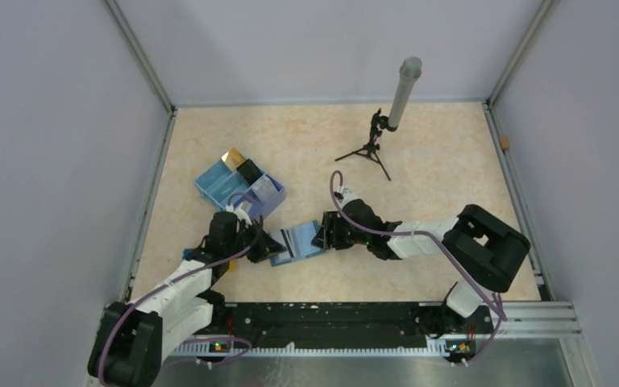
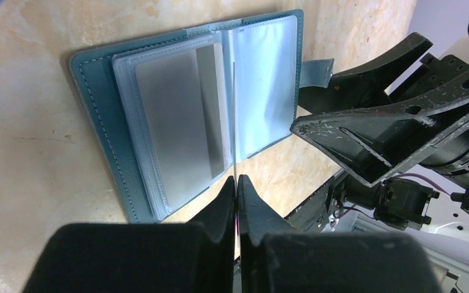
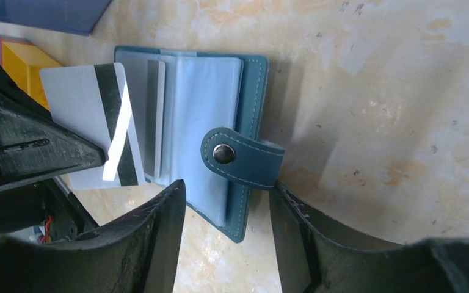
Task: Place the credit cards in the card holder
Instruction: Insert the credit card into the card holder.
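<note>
The teal card holder lies open on the table between my two grippers, its pale blue sleeves facing up. My left gripper is shut on a pale silvery card with a black stripe. The left wrist view shows this card edge-on, reaching over the holder's middle fold. My right gripper is open, with its fingers on either side of the holder's clasp strap at the holder's right edge. A gold card and a black card lie in the blue tray.
The blue partitioned tray stands just behind my left arm. A yellow block lies left of the holder. A small black tripod with a grey cylinder stands at the back, right of centre. Metal rails edge the table.
</note>
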Controlling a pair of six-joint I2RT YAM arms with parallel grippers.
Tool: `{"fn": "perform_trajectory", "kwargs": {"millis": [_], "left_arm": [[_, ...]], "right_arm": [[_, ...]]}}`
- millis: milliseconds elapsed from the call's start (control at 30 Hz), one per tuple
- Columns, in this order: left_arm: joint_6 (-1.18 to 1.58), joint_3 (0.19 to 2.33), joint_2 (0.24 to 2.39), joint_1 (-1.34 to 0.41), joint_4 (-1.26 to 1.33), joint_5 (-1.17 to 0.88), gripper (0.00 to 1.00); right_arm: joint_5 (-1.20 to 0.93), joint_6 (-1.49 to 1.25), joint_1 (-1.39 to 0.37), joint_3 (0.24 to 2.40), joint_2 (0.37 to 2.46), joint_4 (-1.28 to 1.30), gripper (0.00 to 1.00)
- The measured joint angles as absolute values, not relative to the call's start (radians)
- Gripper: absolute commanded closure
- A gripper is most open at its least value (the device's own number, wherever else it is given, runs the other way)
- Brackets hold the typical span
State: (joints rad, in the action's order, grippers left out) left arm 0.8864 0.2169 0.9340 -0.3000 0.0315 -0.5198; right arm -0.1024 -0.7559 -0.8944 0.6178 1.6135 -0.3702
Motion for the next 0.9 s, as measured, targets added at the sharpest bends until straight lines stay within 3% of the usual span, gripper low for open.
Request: {"fn": "perform_trajectory", "kwargs": {"millis": [467,900], "left_arm": [[0.876,0.213,1.000,-0.295,0.054,-0.564,1.00],[0.905,0.209,1.063,-0.295,0.180,-0.583,1.00]], "right_arm": [[-0.006,-0.765,-0.924,0.709,1.666,-0.242,0.80],[0.022,-0.791,-0.928,0.728,1.679,-0.215,0.87]]}}
